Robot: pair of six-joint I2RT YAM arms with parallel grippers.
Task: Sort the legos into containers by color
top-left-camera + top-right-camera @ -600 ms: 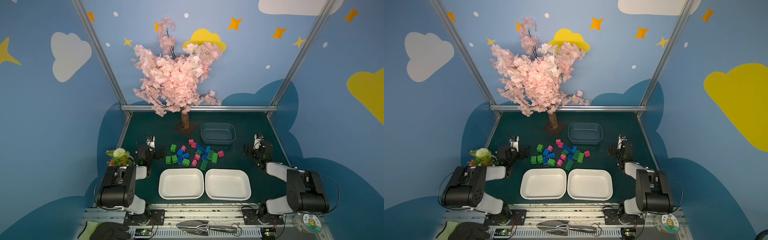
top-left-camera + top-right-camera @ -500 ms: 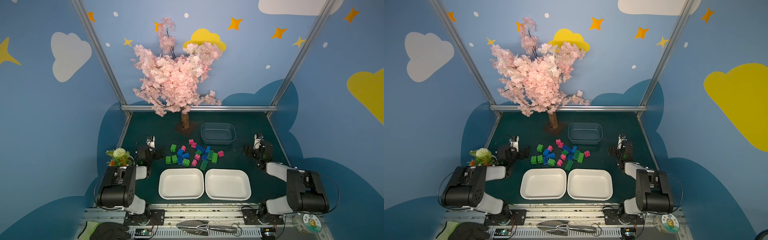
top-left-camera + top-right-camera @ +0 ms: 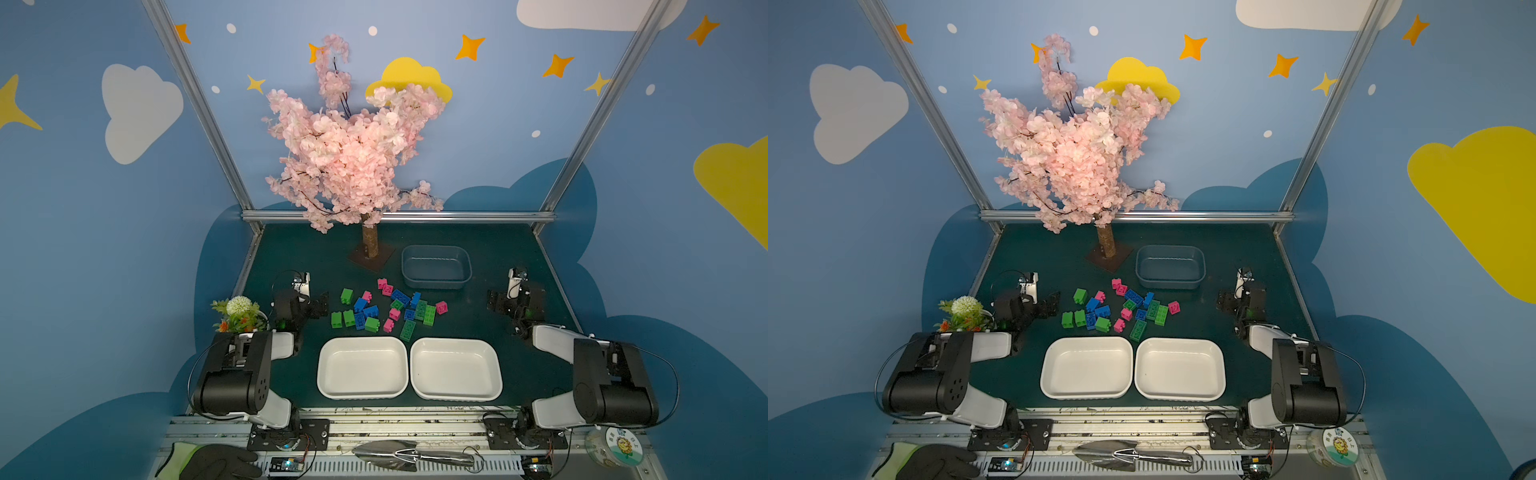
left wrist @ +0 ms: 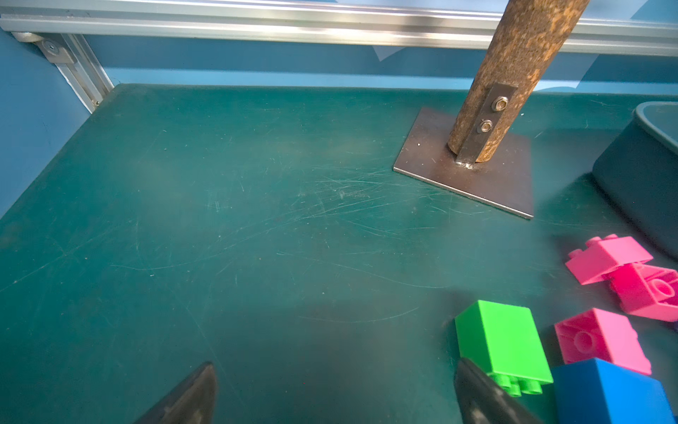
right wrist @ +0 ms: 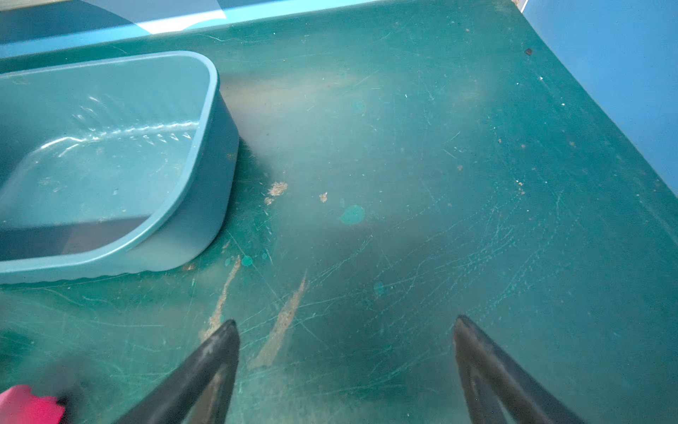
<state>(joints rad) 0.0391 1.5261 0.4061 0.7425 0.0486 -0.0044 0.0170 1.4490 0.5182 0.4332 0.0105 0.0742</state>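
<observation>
now left gripper (image 4: 335, 367) spread wide, empty, just beside green brick (image 4: 502, 341); right gripper (image 5: 345, 321) wide, empty, over mat (image 5: 403, 183) near tub (image 5: 216, 165). bricks (image 3: 386, 309) loose between tub, white trays (image 3: 361, 370).

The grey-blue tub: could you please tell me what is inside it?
Nothing shows inside the tub: its floor is bare. Its near wall hides a thin strip of floor.

1. About eight green bricks (image 3: 347, 296).
2. Six blue bricks (image 3: 400, 296).
3. Six pink bricks (image 3: 441, 307).
4. Two white trays (image 3: 361, 368), at six o'clock from the bricks.
5. One grey-blue tub (image 3: 436, 266), at one o'clock from them.
6. Two robot arms (image 3: 232, 374).
7. One blossom tree (image 3: 353, 158), one potted plant (image 3: 239, 309), one trowel (image 3: 399, 455), one glove (image 3: 216, 461).
</observation>
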